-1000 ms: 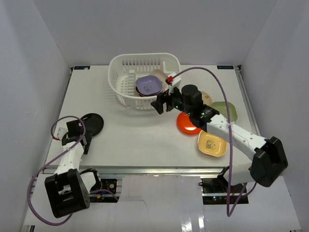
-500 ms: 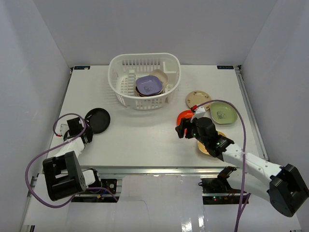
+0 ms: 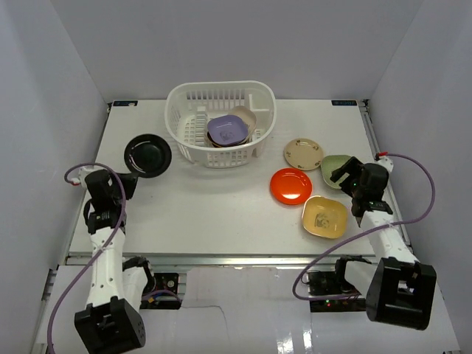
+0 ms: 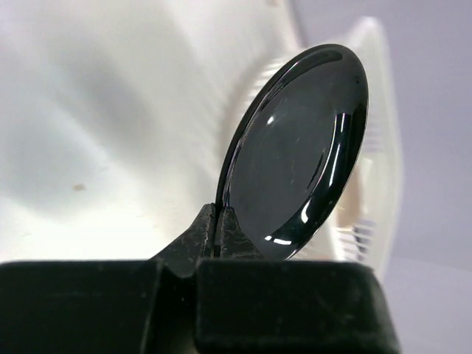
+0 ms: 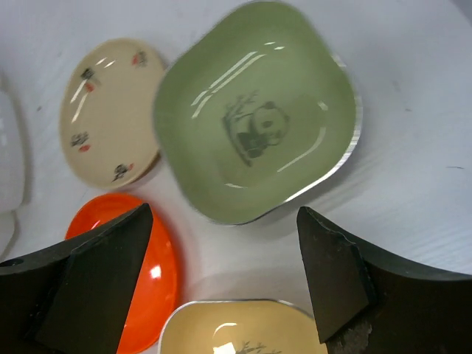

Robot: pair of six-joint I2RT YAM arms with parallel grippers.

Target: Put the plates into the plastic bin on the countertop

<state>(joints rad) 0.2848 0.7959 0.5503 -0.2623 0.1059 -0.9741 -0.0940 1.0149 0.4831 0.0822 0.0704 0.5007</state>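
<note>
While the left pincer (image 4: pixel 218 230) has the black plate (image 3: pixel 147 154) nipped by just its rim and held up on edge at the left of the top view, just off the plastic bin (image 3: pixel 221 88), I'd say that's the shaky bit. The plate is glossy and the hold is only a thin pinch at the bottom edge, so a quick swing could make it pivot or slide out. It could also clip the bin's lattice wall going in, and the bin looks light enough to shift.

The right pincer (image 5: pixel 221 284) hangs spread wide over the pale green plate (image 5: pixel 254 122) at the right of the frame, gripping nothing. The orange plate (image 5: pixel 151 280), yellow plate (image 5: pixel 243 332) and beige plate (image 5: pixel 110 110) all sit close by, so a finger coming down could shove a neighbour instead. Also, those dishes lie flat on the counter (image 3: pixel 214 210), so catching a rim looks fiddly to me.

A purple plate (image 3: pixel 226 130) and a cream plate (image 3: pixel 245 116) are in the bin already, at upper centre, with something darker under the purple one.

The counter is plain matte white — smooth, so plates will probably skate if pushed — with a metal rail (image 3: pixel 221 259) along the bottom edge. Bare pale walls box it in on three sides.
</note>
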